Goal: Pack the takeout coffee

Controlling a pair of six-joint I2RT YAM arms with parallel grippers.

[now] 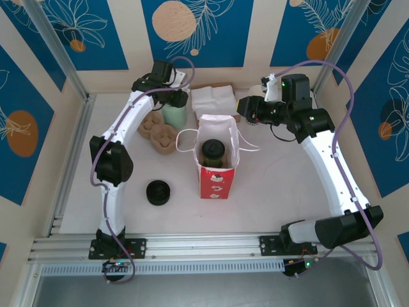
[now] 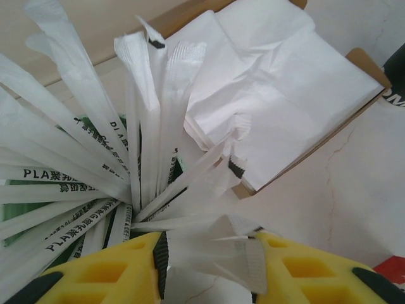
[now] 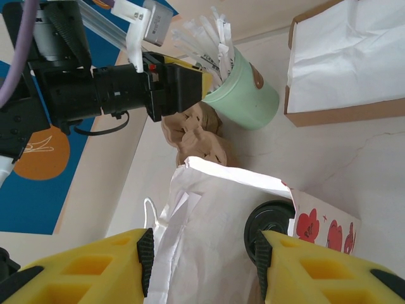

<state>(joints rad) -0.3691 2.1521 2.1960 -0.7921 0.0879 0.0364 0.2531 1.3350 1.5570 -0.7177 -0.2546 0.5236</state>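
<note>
The takeout coffee (image 1: pixel 213 152) already stands inside the red-and-white bag (image 1: pixel 217 182) mid-table, so I judge packing nearly done. My left gripper (image 2: pixel 209 253) straddles a wrapped straw (image 2: pixel 240 259) near the table's far edge; clamped or not, I cannot tell. My right gripper (image 3: pixel 204 253) hangs with jaws apart, empty.

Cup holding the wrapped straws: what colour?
The cup is pale mint green, clearest in the right wrist view.

Overhead camera looks down from 6 o'clock; both close-in wrist cameras apparently share the napkins (image 2: pixel 285 95) at 12 o'clock, the right also catching the takeout coffee (image 3: pixel 271 229).
</note>
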